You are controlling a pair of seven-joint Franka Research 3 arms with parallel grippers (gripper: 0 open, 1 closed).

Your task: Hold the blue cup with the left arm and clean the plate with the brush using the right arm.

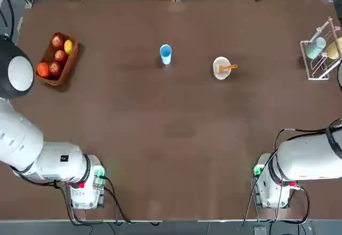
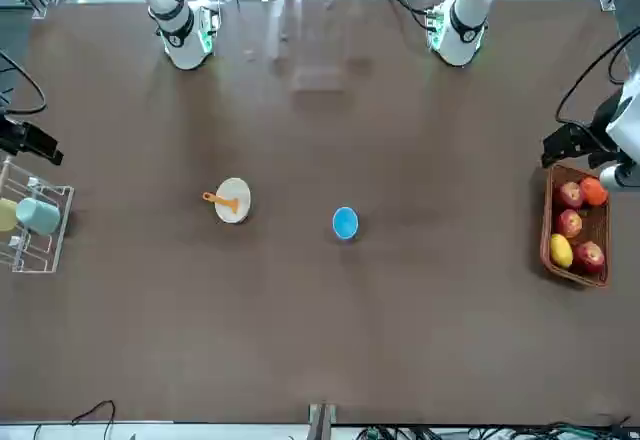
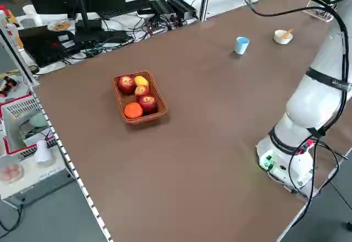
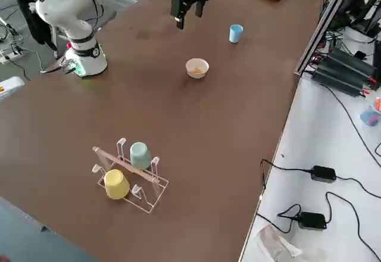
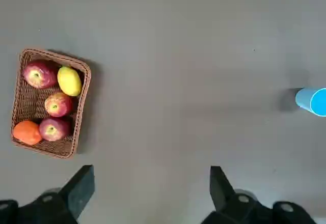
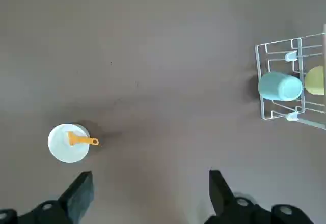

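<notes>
One blue cup (image 1: 165,54), one plate (image 1: 221,68), one brush (image 1: 228,67).

On the table (image 1: 176,133), the cup (image 1: 165,53) is set upright left of the plate (image 1: 221,68), in which the brush (image 1: 228,67) is laid, with a fruit basket (image 1: 56,59) far left and a rack (image 1: 320,51) far right.

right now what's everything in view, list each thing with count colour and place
blue cup: 1, light blue, upright mid-table
plate: 1, cream white, beside the cup
brush: 1, orange, lying across the plate
basket: 1, brown wicker, robot's far left, holding fruit
fruit: 5; three red, one yellow, one orange
rack: 1, clear and white, far right, holding a teal and a yellow cup
table: 1, brown
left end effector: black, open, raised
right end effector: black, open, raised
</notes>
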